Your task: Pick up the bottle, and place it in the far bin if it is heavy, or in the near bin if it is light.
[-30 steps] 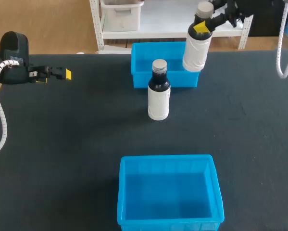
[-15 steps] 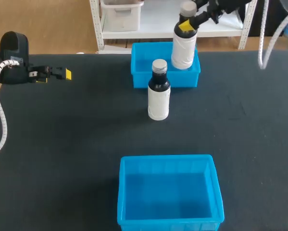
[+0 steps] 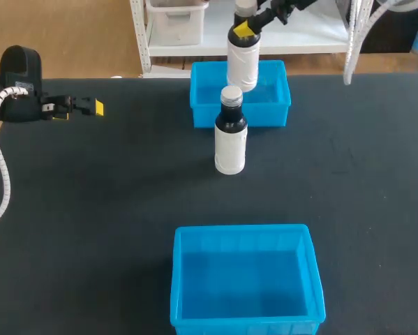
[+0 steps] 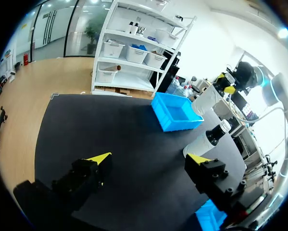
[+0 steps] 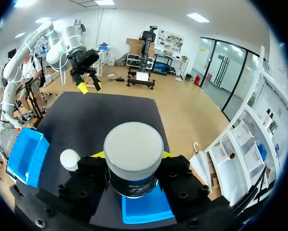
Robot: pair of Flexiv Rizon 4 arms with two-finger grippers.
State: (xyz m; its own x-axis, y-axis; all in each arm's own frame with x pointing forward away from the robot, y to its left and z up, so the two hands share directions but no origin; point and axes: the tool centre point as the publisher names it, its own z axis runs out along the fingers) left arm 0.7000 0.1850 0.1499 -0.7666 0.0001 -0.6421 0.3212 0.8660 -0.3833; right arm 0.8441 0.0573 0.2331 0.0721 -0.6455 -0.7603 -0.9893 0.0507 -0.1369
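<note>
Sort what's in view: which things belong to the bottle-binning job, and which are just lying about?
In the job: held bottle; right gripper, shut on its neck; far bin under it; near bin.

Lying about: second bottle, standing untouched between the bins; left gripper, open, off to the side.
</note>
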